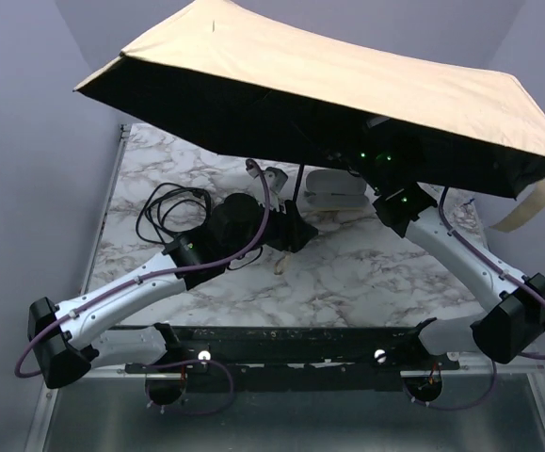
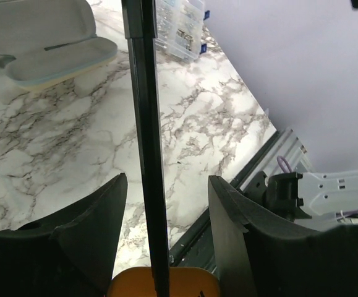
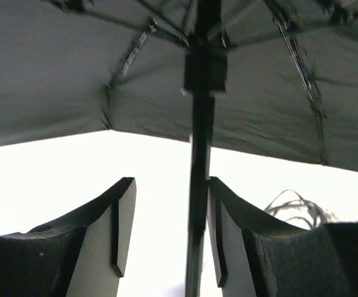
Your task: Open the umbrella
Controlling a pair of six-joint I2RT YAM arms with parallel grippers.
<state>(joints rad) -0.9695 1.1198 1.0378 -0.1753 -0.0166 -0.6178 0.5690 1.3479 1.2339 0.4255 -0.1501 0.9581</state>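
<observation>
1. The top picture is bright and sharp, and the open tan umbrella with its black underside [image 1: 328, 94] throws a soft shadow on the white marble table [image 1: 366, 282].
2. The right wrist picture is blurry, and its lower background is washed-out white.
3. The left wrist picture is clear.

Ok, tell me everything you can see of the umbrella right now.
The umbrella is open: tan canopy on top, black underside, tilted over the table's far half. Thin ribs fan out from a black block on its slim black shaft. The shaft runs from the orange handle held in the left gripper and between the open fingers of the right gripper, brushing the right gripper's right finger. A tan strap hangs at the right edge.
</observation>
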